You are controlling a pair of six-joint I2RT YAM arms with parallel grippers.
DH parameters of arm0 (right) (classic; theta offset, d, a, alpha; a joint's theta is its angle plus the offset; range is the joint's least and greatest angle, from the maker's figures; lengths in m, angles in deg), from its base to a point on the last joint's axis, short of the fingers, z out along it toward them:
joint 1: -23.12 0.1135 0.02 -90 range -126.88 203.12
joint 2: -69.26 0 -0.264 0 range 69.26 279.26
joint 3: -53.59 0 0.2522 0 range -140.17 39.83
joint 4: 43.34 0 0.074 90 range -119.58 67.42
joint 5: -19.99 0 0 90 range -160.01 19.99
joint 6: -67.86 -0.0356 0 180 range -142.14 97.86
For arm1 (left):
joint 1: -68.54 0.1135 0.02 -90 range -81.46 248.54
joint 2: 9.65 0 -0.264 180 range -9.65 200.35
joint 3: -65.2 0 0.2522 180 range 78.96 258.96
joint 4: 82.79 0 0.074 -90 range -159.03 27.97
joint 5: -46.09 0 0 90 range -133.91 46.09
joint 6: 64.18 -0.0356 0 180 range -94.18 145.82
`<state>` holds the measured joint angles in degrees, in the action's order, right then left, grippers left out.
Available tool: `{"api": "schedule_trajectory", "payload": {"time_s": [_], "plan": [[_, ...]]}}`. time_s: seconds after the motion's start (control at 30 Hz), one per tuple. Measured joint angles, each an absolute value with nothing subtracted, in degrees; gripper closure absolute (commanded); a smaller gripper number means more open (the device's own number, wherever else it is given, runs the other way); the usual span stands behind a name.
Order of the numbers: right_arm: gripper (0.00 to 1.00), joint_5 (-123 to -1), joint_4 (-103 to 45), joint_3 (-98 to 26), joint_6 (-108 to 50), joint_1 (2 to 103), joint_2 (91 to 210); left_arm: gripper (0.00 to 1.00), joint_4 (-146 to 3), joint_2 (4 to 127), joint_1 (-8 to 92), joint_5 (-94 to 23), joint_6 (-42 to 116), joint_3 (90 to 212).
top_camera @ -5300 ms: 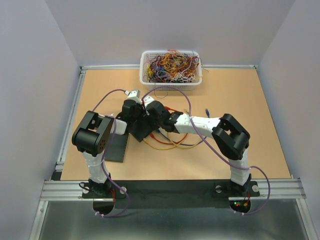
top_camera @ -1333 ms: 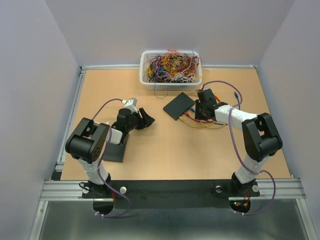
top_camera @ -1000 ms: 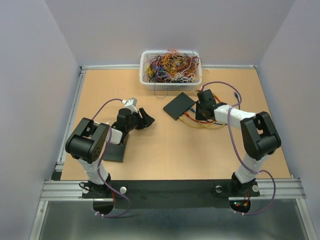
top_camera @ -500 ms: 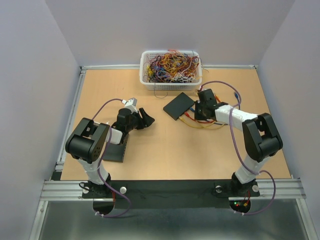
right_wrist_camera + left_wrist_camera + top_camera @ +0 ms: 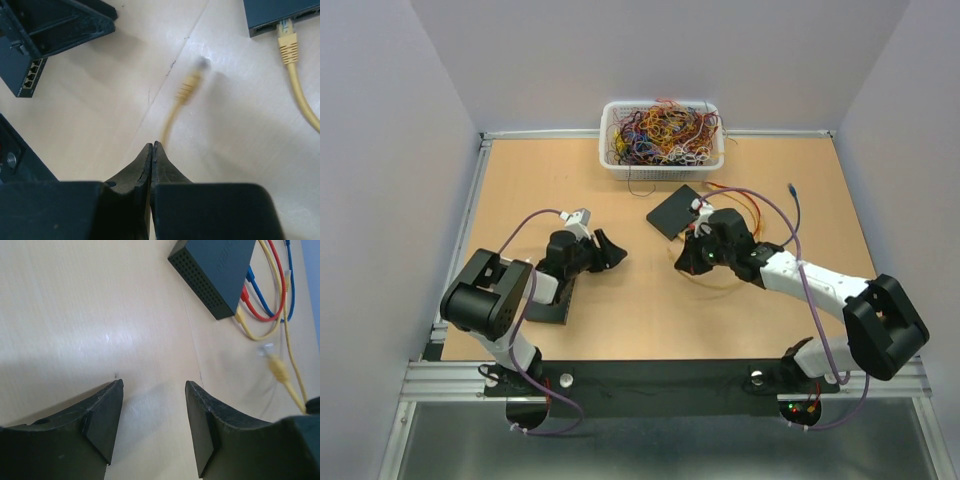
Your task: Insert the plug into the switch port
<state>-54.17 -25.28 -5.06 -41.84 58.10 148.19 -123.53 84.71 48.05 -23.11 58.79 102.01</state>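
My right gripper (image 5: 689,258) (image 5: 151,145) is shut on a yellow cable (image 5: 170,120) just behind its plug (image 5: 187,87), which hangs free and blurred above the table. A black switch (image 5: 675,210) (image 5: 280,12) lies just beyond, with another yellow plug (image 5: 287,37) in one port. In the left wrist view this switch (image 5: 215,270) has red, blue and yellow cables running from it, and the held plug (image 5: 274,362) shows at the right. My left gripper (image 5: 608,250) (image 5: 152,390) is open and empty over bare table.
A second black switch (image 5: 550,298) lies under the left arm; its ports show in the right wrist view (image 5: 25,75). A white basket (image 5: 604,130) of tangled cables stands at the back. Loose cables (image 5: 760,215) lie behind the right arm.
My right gripper has swung from beside the far switch toward the table's middle, pulling a yellow cable with it. The left gripper has shifted slightly nearer.
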Motion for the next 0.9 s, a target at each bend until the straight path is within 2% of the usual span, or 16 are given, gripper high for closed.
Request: {"api": "schedule_trajectory", "payload": {"time_s": [0.37, 0.47, 0.57, 0.73, 0.9], "plan": [[0.99, -46.81, -32.01, -1.34, -45.08, 59.65, 146.44, 0.36, -137.57, 79.84, 48.05, -14.02, 63.62, 91.5], [0.9, -48.18, -32.45, -1.34, -45.63, 59.96, 146.09, 0.37, -140.74, 80.3, 48.05, -12.54, 64.84, 91.32], [0.71, -55.44, -30.38, -1.49, -46.89, 59.96, 146.12, 0.36, -141.81, 80.91, 48.05, -12.12, 65.41, 91.32], [0.63, -65.87, -23.8, -4.95, -48.03, 59.96, 150.07, 0.37, -143.01, 82.29, 48.05, -11.73, 65.83, 91.32], [0.54, -70.94, -20.34, -7.7, -49.45, 59.96, 154.31, 0.37, -143.03, 83.23, 48.05, -11.49, 65.98, 91.32]]}}
